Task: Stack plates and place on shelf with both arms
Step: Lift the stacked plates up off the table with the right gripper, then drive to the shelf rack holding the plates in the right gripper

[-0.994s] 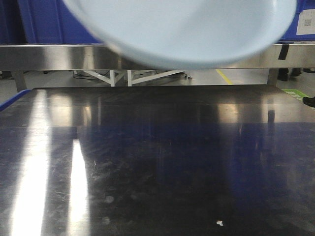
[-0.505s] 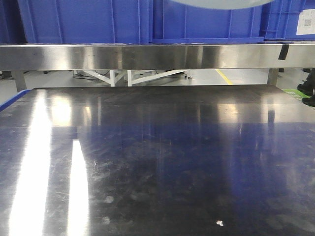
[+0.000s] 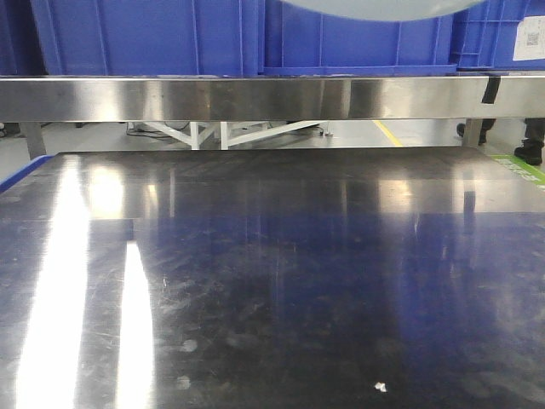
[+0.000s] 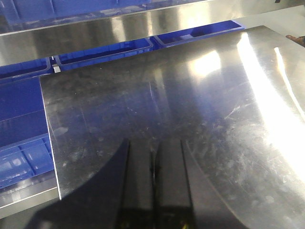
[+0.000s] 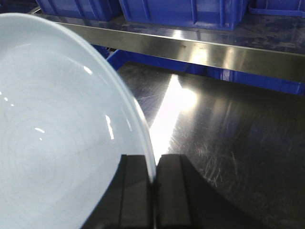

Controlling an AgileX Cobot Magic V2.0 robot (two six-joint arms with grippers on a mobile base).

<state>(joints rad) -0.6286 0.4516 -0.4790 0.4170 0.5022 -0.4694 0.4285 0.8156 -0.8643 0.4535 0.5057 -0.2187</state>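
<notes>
Shows, from the front, a pale bluish-white glossy round plate [image 3: 375, 7] edging in above the brushed-steel shelf rail [image 3: 255, 98]; from the left wrist, left gripper [image 4: 153, 162] closed, empty; from the right wrist, right gripper [image 5: 153, 176] pinching its rim, shelving seemingly undone.

Up on the upper level, far right, a small white rectangular sticker [image 3: 530, 36] sits on the front wall of the big blue plastic crate [image 3: 485, 38]. There's a dark square code block printed on it, the blotchy kind you scan. It's cut off by the edge of the front view, and nothing on it resolves into letters or numbers. No other writing is readable in any view.
</notes>
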